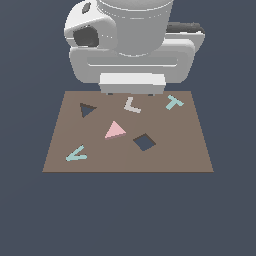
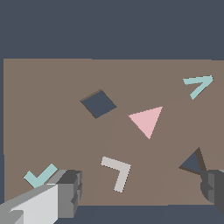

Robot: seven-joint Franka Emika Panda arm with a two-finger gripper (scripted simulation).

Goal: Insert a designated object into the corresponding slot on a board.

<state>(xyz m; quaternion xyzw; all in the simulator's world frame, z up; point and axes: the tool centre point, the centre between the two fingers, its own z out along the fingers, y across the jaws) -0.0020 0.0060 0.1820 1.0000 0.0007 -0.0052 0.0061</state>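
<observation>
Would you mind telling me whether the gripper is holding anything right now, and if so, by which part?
Nothing is held. The gripper is open, with the L-shaped piece lying on the board between its fingers; the pink triangle lies flat and untouched.

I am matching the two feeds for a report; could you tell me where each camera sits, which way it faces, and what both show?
Exterior view: off the arm, facing the robot across the board, looking down; the arm's white body looms behind.
Wrist view: on the wrist, looking down at the board; both fingers of the open gripper show.
Shared: pink triangle, triangular slot, square cut-out, L-shaped piece.
</observation>
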